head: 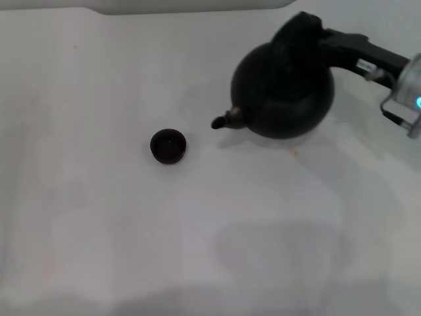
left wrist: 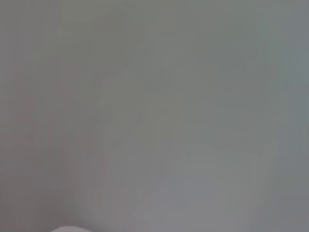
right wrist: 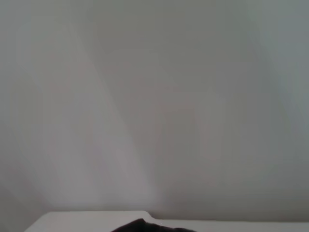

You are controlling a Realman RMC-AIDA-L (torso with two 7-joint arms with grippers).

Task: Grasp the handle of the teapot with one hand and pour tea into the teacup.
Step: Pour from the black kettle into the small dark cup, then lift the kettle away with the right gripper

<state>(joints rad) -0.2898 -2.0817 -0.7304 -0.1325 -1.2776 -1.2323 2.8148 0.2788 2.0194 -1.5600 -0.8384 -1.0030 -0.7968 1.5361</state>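
On the white desk (head: 99, 230), the right gripper (head: 309, 33) clasps the handle (head: 299, 29) of the teapot (head: 283, 89); the teacup (head: 168, 145) sits well beyond its spout.

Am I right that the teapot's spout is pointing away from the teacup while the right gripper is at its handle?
Not quite: in the head view the teapot's spout points toward the teacup, which stands apart from it on the table. The right gripper is indeed at the handle.

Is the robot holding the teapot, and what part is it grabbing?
The right gripper reaches the teapot at its handle on top. It looks like a hold there, but the grip itself can't be seen. The left arm isn't in view.
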